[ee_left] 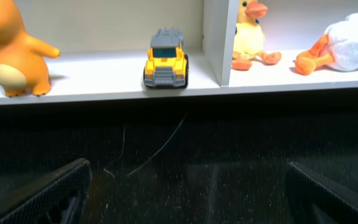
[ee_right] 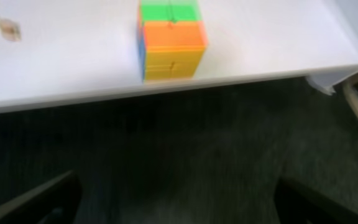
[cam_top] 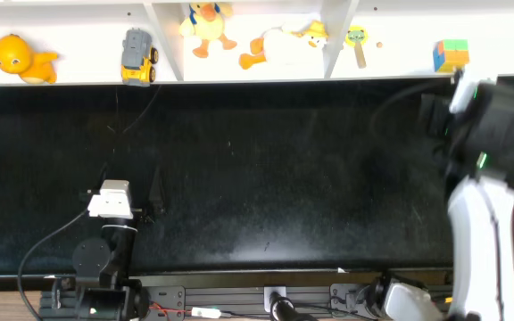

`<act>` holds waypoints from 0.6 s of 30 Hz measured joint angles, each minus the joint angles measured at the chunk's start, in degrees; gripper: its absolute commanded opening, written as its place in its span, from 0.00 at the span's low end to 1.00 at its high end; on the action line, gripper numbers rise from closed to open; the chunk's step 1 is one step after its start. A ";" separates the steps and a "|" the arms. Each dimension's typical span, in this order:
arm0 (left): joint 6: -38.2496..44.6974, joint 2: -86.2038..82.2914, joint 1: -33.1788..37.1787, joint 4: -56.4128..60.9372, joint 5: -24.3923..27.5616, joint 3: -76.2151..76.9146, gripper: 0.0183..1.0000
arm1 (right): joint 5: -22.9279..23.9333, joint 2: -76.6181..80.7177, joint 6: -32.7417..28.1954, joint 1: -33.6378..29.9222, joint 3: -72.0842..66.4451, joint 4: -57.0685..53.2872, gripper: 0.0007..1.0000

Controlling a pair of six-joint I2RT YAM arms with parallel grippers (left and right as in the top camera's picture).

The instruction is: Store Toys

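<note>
the colour cube [cam_top: 451, 55] stands at the far right of the white shelf [cam_top: 78, 67], close to its front edge and resting on its own. the right arm [cam_top: 482, 209] is stretched up to that corner, and its jaws are wide apart with nothing between them, just short of the cube and over the black surface [cam_top: 266, 178]. along the shelf the other toys are in a row. an orange figure [cam_top: 25, 58] and a yellow truck [cam_top: 138, 58] share the left compartment. a yellow duck plush [cam_top: 208, 25] and a white duck plush [cam_top: 284, 46] share the middle one. a small stick toy [cam_top: 358, 40] lies right of the next divider. the left arm [cam_top: 111, 201] sits folded at the near left, its jaws apart and empty and pointed at the truck. with no toy on the surface, i judge the storing is done or very nearly so, and the spread jaws fit arms that carry nothing.
</note>
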 measured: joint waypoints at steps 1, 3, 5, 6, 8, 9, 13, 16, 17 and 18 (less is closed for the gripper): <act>0.00 0.00 0.00 0.00 0.00 0.00 1.00 | 0.28 -3.23 1.27 0.22 -4.42 4.52 1.00; 0.00 0.00 0.00 -0.02 0.00 0.00 1.00 | 0.94 -9.79 3.26 2.03 -13.38 13.00 1.00; 0.00 0.00 0.00 -0.02 0.00 0.00 1.00 | 1.14 -16.81 5.53 5.31 -21.24 18.32 1.00; 0.00 0.00 0.00 -0.02 0.00 0.00 1.00 | 1.11 -20.61 6.75 7.23 -24.72 19.43 1.00; 0.00 0.00 0.00 0.02 0.00 0.00 1.00 | 1.09 -27.91 8.39 10.88 -30.32 20.00 0.99; 0.00 0.00 0.00 0.00 0.00 0.00 1.00 | 1.05 -31.95 9.14 12.52 -32.92 19.56 1.00; 0.00 0.00 0.00 0.02 0.00 0.00 1.00 | 0.81 -45.97 11.85 15.02 -40.85 17.42 1.00; 0.00 0.00 0.00 0.02 0.00 0.00 1.00 | 0.31 -54.64 12.96 15.02 -45.22 15.23 0.99; 0.00 0.00 0.00 0.00 0.00 0.00 1.00 | -0.15 -56.96 13.05 15.02 -46.29 14.27 0.99; 0.00 0.00 0.00 0.02 0.00 0.00 1.00 | -0.52 -58.90 13.14 15.02 -47.28 13.68 1.00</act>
